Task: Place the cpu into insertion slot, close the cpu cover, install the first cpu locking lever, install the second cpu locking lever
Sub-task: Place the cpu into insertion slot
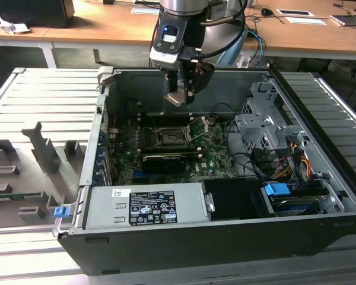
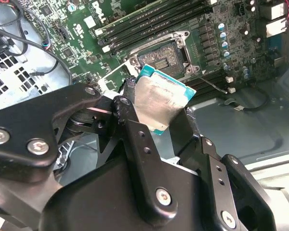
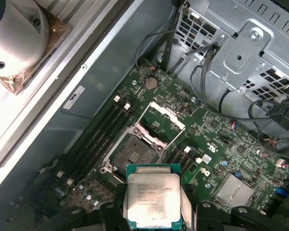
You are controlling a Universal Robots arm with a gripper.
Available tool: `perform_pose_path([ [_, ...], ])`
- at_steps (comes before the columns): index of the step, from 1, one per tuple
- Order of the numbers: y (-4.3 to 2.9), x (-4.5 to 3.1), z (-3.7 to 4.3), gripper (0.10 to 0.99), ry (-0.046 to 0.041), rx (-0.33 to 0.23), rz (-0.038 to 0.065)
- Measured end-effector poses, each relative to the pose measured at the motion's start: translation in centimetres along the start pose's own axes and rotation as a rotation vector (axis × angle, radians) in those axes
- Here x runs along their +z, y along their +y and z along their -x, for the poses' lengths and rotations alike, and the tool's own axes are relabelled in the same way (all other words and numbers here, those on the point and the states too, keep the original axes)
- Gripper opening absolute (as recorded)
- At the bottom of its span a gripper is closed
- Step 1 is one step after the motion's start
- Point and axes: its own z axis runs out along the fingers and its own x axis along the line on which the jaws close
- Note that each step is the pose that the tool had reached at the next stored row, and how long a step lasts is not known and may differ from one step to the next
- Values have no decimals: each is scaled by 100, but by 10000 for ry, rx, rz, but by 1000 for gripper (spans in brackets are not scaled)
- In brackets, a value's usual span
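Presently, the pincer [image 2: 159,118] pinches the cpu [image 3: 153,199] clear of the open insertion slot [image 3: 130,155]; a tilted or offset descent could jam it against the slot's rim.

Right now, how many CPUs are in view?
1. The cpu is held in the gripper, above the board near the insertion slot, which is bare, with the cpu cover swung open. A spare could be hidden elsewhere in the case.
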Motion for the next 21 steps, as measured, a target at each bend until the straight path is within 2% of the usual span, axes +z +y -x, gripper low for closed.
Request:
perform_pose_path([
  [21, -1, 13, 0, 525, -94, 1066, 20],
])
